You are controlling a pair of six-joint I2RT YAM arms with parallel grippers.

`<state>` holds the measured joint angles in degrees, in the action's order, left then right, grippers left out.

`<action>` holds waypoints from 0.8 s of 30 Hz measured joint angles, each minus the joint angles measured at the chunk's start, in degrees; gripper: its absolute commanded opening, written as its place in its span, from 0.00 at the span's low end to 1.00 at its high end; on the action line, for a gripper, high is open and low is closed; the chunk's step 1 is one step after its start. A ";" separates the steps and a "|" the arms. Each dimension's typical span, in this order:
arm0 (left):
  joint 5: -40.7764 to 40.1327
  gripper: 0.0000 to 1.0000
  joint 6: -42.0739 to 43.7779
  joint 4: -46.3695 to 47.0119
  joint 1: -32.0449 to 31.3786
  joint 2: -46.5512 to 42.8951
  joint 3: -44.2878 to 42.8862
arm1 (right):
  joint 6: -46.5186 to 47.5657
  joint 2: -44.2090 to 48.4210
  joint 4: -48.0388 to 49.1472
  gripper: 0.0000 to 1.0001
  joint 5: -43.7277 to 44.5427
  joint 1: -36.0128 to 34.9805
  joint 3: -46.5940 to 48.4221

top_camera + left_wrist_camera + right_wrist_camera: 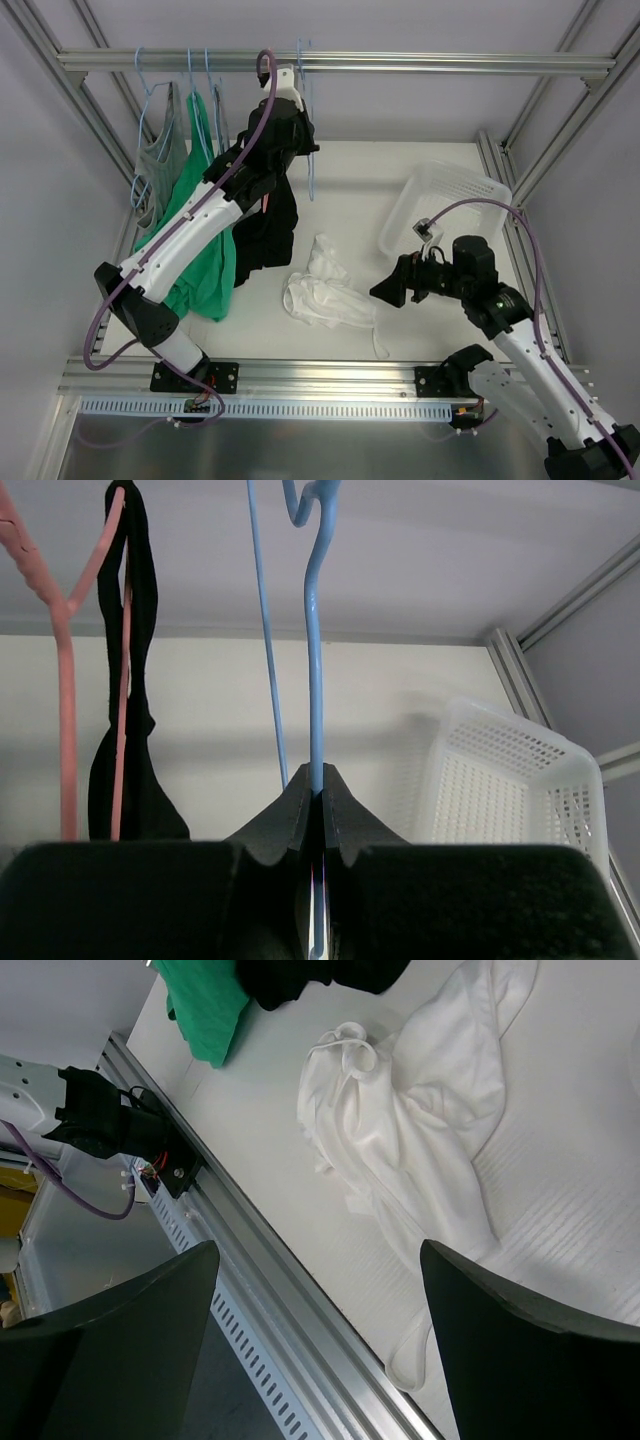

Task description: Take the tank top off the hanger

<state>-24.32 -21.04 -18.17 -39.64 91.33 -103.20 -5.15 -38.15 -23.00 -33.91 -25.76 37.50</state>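
Note:
The white tank top point(325, 290) lies crumpled on the table, off the hanger; it fills the upper right of the right wrist view point(420, 1110). The light-blue hanger point(311, 180) hangs bare from the top rail. My left gripper point(308, 140) is raised to it and shut on its vertical wire point(316, 680), with the jaws point(318, 785) pinching the wire well below the hook. My right gripper point(385, 292) is open and empty, low over the table just right of the tank top, with its jaws point(320, 1290) wide apart.
A salmon-pink hanger point(65, 680) with a black garment point(265, 225) and a green top point(200, 250) hang left of the blue hanger, with a grey top point(160, 160) further left. A white mesh basket point(445, 205) stands at the back right. The aluminium front rail point(250, 1290) runs along the near table edge.

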 measured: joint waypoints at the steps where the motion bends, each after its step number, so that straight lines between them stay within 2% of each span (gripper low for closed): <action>1: 0.13 0.00 -0.11 -0.11 0.02 0.35 -0.24 | -0.02 -0.68 0.96 0.87 -0.02 -0.02 -0.33; 5: 0.81 0.00 -0.94 -0.02 0.00 0.46 0.37 | -0.20 -3.96 3.58 0.87 0.00 -0.13 -1.95; 14: 3.30 0.00 -2.56 4.31 0.98 -6.21 9.77 | -0.17 -11.06 7.45 0.87 0.31 -2.43 -2.32; 15: 3.82 0.17 -2.58 4.55 1.03 -7.54 10.56 | -0.17 -11.82 7.82 0.88 0.35 -2.62 -2.19; 16: 4.24 0.30 -2.47 4.63 1.07 -8.41 10.95 | -0.15 -12.79 8.26 0.89 0.57 -2.86 -2.01; 18: 5.49 0.51 -2.56 3.50 0.98 -10.75 12.04 | -0.11 -14.86 8.96 0.94 1.36 -3.48 -1.29; 19: 6.36 0.78 -2.73 2.80 0.90 -11.91 12.70 | 0.04 -16.37 9.31 0.95 1.99 -3.91 -0.59; 20: 6.84 0.98 -2.38 2.23 0.63 -12.90 13.20 | 0.26 -18.16 9.60 0.97 2.84 -4.57 0.39; 21: 7.76 0.99 -2.49 1.64 0.57 -14.25 13.88 | 0.39 -20.20 9.70 1.00 4.02 -5.27 1.64; 24: 9.40 0.99 -2.62 0.96 0.24 -18.27 15.74 | 1.62 -26.69 10.38 1.00 8.83 -8.55 6.14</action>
<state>-14.92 -23.66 -17.21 -39.40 73.06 -87.46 -3.53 -64.84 -12.62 -25.08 -34.30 43.64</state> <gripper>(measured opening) 0.984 0.993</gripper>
